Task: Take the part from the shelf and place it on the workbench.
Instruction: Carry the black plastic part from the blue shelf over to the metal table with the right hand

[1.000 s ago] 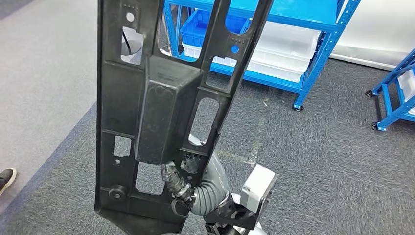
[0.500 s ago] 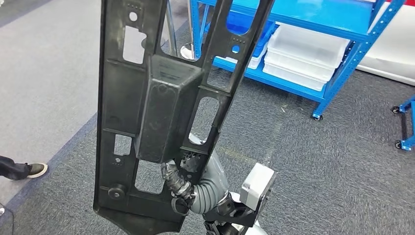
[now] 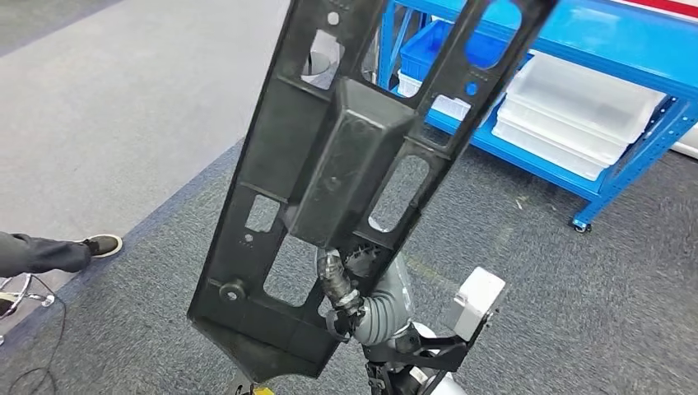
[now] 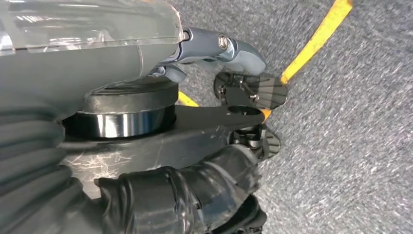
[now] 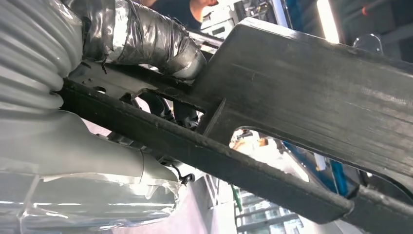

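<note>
The part (image 3: 354, 164) is a long black plastic panel with cut-outs and a raised box in its middle. It stands up in front of me in the head view, leaning to the right. My right hand (image 3: 339, 290) grips it from behind near its lower end, tape-wrapped fingers hooked through a cut-out. Close up in the right wrist view, a taped finger of the right hand (image 5: 146, 39) presses on a rib of the part (image 5: 302, 87). My left hand (image 4: 234, 97) hangs over the carpet, fingers apart and holding nothing.
A blue shelf (image 3: 625, 41) with white bins (image 3: 576, 107) and a blue bin (image 3: 432, 45) stands at the back right. A person's leg and shoe (image 3: 99, 244) reach in at the left edge. A yellow floor line (image 4: 316, 39) crosses the dark carpet.
The whole picture has shifted, so the camera has turned. The part now leans to the right instead of standing nearly straight. The person's leg reaches further into view at the left.
</note>
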You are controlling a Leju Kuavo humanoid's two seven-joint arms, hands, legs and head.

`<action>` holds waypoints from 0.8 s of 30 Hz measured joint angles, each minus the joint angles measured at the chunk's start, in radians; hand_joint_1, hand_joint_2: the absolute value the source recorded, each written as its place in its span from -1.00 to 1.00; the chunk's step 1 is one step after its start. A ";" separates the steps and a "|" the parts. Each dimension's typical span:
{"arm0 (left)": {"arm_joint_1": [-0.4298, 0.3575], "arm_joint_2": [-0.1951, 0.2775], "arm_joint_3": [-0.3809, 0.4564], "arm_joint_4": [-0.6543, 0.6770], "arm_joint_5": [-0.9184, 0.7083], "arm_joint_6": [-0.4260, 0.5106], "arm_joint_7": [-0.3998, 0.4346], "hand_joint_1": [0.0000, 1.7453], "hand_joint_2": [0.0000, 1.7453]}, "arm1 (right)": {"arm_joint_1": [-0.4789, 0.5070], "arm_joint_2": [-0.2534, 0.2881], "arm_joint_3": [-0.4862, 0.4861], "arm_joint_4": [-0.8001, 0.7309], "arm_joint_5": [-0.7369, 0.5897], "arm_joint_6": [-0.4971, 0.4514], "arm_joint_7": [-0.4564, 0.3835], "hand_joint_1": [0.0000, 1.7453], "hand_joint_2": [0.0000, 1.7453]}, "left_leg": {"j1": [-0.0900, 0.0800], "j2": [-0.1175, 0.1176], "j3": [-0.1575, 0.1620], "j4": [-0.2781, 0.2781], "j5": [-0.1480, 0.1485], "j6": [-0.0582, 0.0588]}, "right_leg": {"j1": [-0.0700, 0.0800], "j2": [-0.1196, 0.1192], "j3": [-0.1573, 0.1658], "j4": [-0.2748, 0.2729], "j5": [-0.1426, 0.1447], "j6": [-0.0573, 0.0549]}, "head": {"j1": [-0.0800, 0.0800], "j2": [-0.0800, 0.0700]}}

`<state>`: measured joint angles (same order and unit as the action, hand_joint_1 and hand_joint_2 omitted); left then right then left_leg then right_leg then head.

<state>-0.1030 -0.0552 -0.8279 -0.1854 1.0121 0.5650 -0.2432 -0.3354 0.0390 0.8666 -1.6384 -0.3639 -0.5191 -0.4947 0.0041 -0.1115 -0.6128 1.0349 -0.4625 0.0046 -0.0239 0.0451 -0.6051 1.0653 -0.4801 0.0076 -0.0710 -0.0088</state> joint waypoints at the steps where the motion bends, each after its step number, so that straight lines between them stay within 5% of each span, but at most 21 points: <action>1: 0.002 0.003 -0.007 0.000 -0.005 -0.003 0.000 -1.00 1.00 | 0.001 -0.002 -0.001 -0.004 0.004 -0.004 0.000 0.90 1.00 | 0.000 0.012 -0.006 0.008 -0.006 -0.004 | -0.001 -0.009 0.002 -0.004 0.002 -0.007 | -0.003 0.000; 4: -0.001 0.006 -0.029 0.000 -0.019 -0.011 0.003 -1.00 1.00 | 0.009 -0.006 -0.005 -0.020 0.020 -0.020 0.001 0.90 1.00 | -0.001 0.081 -0.068 0.133 -0.071 -0.017 | -0.002 -0.040 0.007 -0.014 0.005 -0.019 | -0.017 0.000; 6: -0.004 0.007 -0.040 0.000 -0.027 -0.015 0.009 -1.00 1.00 | 0.018 -0.010 -0.009 -0.025 0.034 -0.035 0.003 0.90 1.00 | 0.002 0.098 -0.124 0.243 -0.108 -0.022 | 0.002 -0.065 0.008 -0.014 0.004 -0.022 | -0.019 0.000; 7: -0.005 0.007 -0.043 0.000 -0.032 -0.017 0.012 -1.00 1.00 | 0.022 -0.013 -0.010 -0.026 0.041 -0.043 0.005 0.90 1.00 | 0.003 0.102 -0.134 0.261 -0.105 -0.022 | 0.003 -0.077 0.009 -0.014 0.002 -0.023 | -0.019 0.000; 9: -0.004 0.008 -0.051 0.000 -0.038 -0.020 0.017 -1.00 1.00 | 0.027 -0.018 -0.012 -0.033 0.051 -0.056 0.013 0.90 1.00 | 0.001 0.113 -0.099 0.190 -0.051 -0.016 | 0.006 -0.097 0.013 -0.014 -0.001 -0.023 | -0.019 0.000; 11: -0.005 0.009 -0.062 0.000 -0.043 -0.022 0.019 -1.00 1.00 | 0.032 -0.022 -0.015 -0.047 0.060 -0.066 0.017 0.90 1.00 | -0.010 0.154 -0.030 0.057 0.001 -0.003 | 0.009 -0.115 0.019 -0.015 -0.006 -0.020 | -0.019 0.000; 13: -0.007 0.009 -0.072 0.000 -0.049 -0.024 0.016 -1.00 1.00 | 0.040 -0.025 -0.019 -0.062 0.069 -0.078 0.018 0.90 1.00 | -0.022 0.181 0.002 -0.006 0.009 0.007 | 0.014 -0.131 0.023 -0.018 -0.009 -0.012 | -0.018 0.000; 15: -0.006 0.009 -0.079 0.000 -0.055 -0.025 0.011 -1.00 1.00 | 0.049 -0.029 -0.020 -0.074 0.079 -0.092 0.018 0.90 1.00 | -0.023 0.164 0.006 -0.016 0.009 0.015 | 0.016 -0.148 0.029 -0.022 -0.012 -0.002 | -0.017 0.000; 17: -0.002 0.008 -0.087 0.000 -0.063 -0.024 0.008 -1.00 1.00 | 0.054 -0.032 -0.021 -0.085 0.086 -0.102 0.021 0.90 1.00 | -0.016 0.143 0.013 -0.028 0.016 0.023 | 0.015 -0.125 0.025 0.001 -0.030 0.009 | -0.017 0.000; 19: -0.004 0.007 -0.093 0.000 -0.069 -0.023 0.006 -1.00 1.00 | 0.064 -0.038 -0.022 -0.094 0.090 -0.111 0.023 0.90 1.00 | -0.012 0.122 0.016 -0.034 0.020 0.033 | 0.012 -0.076 -0.020 0.096 -0.080 0.015 | -0.015 0.000; 21: -0.008 0.005 -0.097 0.000 -0.074 -0.022 0.009 -1.00 1.00 | 0.076 -0.045 -0.024 -0.099 0.094 -0.119 0.027 0.90 1.00 | -0.012 0.098 0.015 -0.032 0.021 0.039 | 0.012 -0.053 -0.082 0.213 -0.124 0.018 | -0.015 0.000; 22: -0.008 0.004 -0.100 0.000 -0.076 -0.022 0.011 -1.00 1.00 | 0.081 -0.049 -0.024 -0.100 0.097 -0.123 0.029 0.90 1.00 | -0.012 0.085 0.015 -0.031 0.020 0.039 | 0.012 -0.050 -0.097 0.237 -0.122 0.019 | -0.015 0.000; 24: -0.006 0.003 -0.107 0.000 -0.081 -0.022 0.016 -1.00 1.00 | 0.084 -0.053 -0.024 -0.104 0.103 -0.131 0.031 0.90 1.00 | -0.010 0.058 0.014 -0.023 0.018 0.035 | 0.009 -0.044 -0.074 0.177 -0.070 0.021 | -0.015 0.000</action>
<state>-0.1091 -0.0520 -0.9354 -0.1854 0.9316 0.5434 -0.2276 -0.2511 -0.0144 0.8424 -1.7428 -0.2605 -0.6496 -0.4635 -0.0055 -0.0540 -0.5985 1.0118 -0.4449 0.0396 -0.0153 0.0010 -0.6791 1.2424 -0.5500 0.0282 -0.0862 -0.0088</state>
